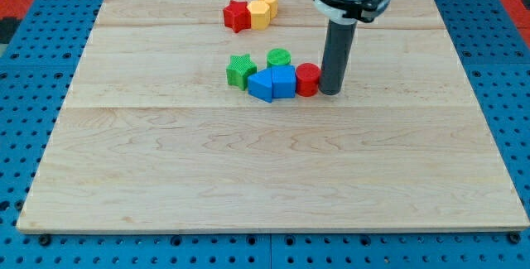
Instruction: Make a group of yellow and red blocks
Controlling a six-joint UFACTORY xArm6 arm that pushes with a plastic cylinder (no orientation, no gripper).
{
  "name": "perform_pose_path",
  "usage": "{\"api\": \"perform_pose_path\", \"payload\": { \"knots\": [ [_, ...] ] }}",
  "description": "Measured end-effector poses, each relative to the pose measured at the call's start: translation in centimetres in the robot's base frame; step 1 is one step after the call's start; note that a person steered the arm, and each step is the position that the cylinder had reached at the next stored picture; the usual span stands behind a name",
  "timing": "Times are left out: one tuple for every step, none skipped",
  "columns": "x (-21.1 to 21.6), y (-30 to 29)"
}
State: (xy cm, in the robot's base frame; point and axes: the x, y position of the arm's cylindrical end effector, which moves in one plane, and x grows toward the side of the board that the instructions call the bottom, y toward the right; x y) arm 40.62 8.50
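A red star block lies near the view's top, touching a yellow block just to its right, with a yellow heart behind that block. A red cylinder sits lower, at the right end of a cluster. My tip stands right against the red cylinder's right side. The rod rises straight up from there to the arm's mount at the view's top.
The cluster left of the red cylinder holds a blue cube, a blue triangular block, a green star and a green cylinder. The wooden board lies on a blue pegboard surface.
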Motion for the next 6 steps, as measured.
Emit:
{"api": "perform_pose_path", "payload": {
  "knots": [
    [-1.0,-0.3],
    [2.4,-0.3],
    [2.9,-2.4],
    [-1.0,-3.1],
    [-4.8,-3.1],
    [-8.3,-3.4]
  ]
}}
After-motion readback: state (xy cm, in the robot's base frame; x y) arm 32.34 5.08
